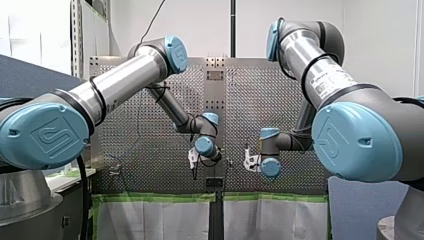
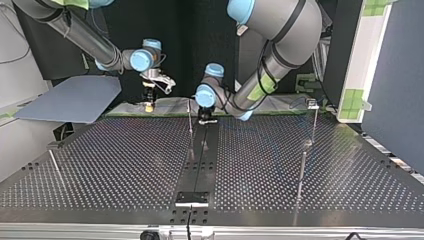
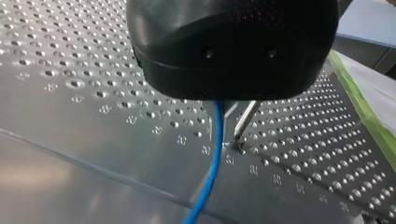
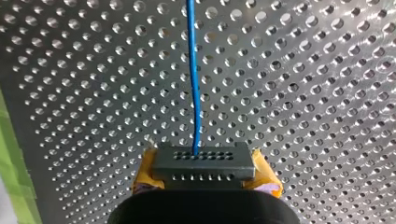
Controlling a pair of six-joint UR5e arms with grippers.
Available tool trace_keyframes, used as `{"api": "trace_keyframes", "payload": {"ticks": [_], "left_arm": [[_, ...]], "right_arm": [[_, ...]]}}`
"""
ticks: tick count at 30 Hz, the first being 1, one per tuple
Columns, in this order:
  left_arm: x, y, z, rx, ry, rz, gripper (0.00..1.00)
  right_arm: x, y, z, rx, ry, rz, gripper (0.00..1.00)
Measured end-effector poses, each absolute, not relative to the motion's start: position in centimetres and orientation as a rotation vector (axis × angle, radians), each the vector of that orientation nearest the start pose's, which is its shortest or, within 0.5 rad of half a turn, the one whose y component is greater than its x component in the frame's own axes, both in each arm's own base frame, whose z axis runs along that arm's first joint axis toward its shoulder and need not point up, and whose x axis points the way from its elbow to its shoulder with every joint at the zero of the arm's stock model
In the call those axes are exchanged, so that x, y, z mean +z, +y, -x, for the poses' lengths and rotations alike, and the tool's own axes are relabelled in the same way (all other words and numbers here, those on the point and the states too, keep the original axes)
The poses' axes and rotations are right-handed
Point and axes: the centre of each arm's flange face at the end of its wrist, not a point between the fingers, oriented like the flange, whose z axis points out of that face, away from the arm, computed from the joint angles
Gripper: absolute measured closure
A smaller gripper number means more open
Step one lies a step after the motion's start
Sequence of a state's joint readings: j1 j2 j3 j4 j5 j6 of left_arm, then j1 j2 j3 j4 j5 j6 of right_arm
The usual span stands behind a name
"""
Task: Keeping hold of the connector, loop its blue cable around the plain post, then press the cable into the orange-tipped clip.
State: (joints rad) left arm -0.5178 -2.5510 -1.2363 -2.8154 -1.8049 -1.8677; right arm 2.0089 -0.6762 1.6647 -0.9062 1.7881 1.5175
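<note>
Between my R gripper's (image 4: 205, 175) yellow pads (image 4: 145, 173) sits the connector (image 4: 203, 161), a dark block w/ rows of tiny holes. The claw is closed tight on it, one pad on each side. The blue cable (image 4: 194, 84) comes out of the middle of the connector and goes straight ahead of the gripper, over the table (image 4: 303, 93) full of little holes. Green tape (image 4: 9, 177) runs along the table's edge, off to one side.

By my L gripper (image 3: 229, 126), the same blue cable comes out from under the big black body and goes on across the table. A thin shiny post (image 3: 246, 120) stands just beside the cable and looks tilted. It meets the table at a hole next to some small printed nos. I can't see the cable go around the post. I can't tell if this claw is wide or narrow, b/c the black body hides most of it.

From the top view, my R gripper hangs at the view's left, by the far edge of the table, w/ its yellow pads pointing down. My L gripper is near the middle, low and close beside the thin post. The 2 grippers are apart. Other thin posts (image 2: 303, 170) stand at the view's right and left. I can't pick out an orange tip on any of them; they're too small.
</note>
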Motion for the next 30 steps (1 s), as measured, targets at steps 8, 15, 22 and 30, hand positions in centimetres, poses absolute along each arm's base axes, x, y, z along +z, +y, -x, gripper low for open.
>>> {"api": "trace_keyframes", "payload": {"ticks": [8, 15, 22, 30], "left_arm": [[3.8, -45.1, -58.0, -0.324, 1.901, -0.042, 1.00], [3.7, -44.3, -58.1, -0.280, 1.914, -0.035, 1.00], [3.6, -43.6, -58.0, -0.196, 1.925, -0.036, 1.00], [3.6, -43.3, -58.1, -0.174, 1.928, -0.028, 1.00]], "right_arm": [[-0.4, -54.3, -36.2, 1.273, -1.093, -1.462, 1.00], [-0.1, -55.6, -35.3, 1.278, -1.092, -1.470, 1.00], [0.1, -56.4, -34.5, 1.278, -1.099, -1.471, 1.00], [0.0, -57.3, -33.2, 1.267, -1.114, -1.474, 1.00]]}}
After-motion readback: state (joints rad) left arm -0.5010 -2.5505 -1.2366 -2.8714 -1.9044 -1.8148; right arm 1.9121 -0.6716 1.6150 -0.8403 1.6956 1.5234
